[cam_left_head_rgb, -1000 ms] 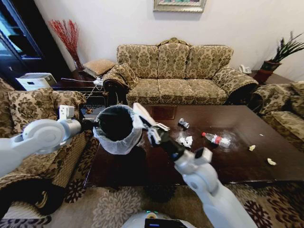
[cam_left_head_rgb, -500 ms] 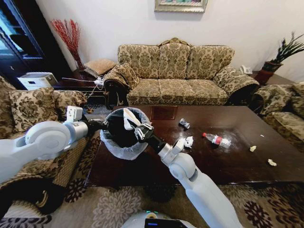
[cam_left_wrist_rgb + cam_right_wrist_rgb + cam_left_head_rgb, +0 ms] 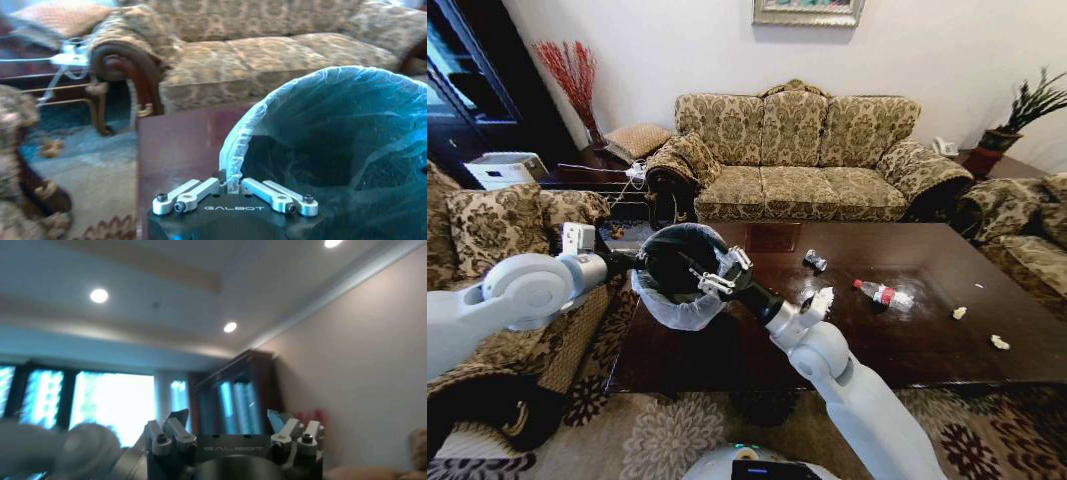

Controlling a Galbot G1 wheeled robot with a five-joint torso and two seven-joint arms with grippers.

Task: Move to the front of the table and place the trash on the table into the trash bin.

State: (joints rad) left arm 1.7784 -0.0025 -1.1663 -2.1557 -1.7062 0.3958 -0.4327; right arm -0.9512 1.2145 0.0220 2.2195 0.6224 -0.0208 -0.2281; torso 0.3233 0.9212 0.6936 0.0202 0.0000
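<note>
- Two arms share the job; our left gripper (image 3: pixel 230 192) is clamped on the rim of the trash bin (image 3: pixel 677 275), holding it up over the table's left end so drops land inside.
- Our right gripper (image 3: pixel 717 277) hangs over its mouth, fingers spread, empty.
- Remaining trash: bottle (image 3: pixel 882 294), can (image 3: pixel 813 261), paper wad (image 3: pixel 820 298).

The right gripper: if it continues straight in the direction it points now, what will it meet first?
Probably the cabinet or wall across the room: the open right gripper points upward past the bin's mouth, which the left gripper holds by the rim. Depth is unclear.
</note>
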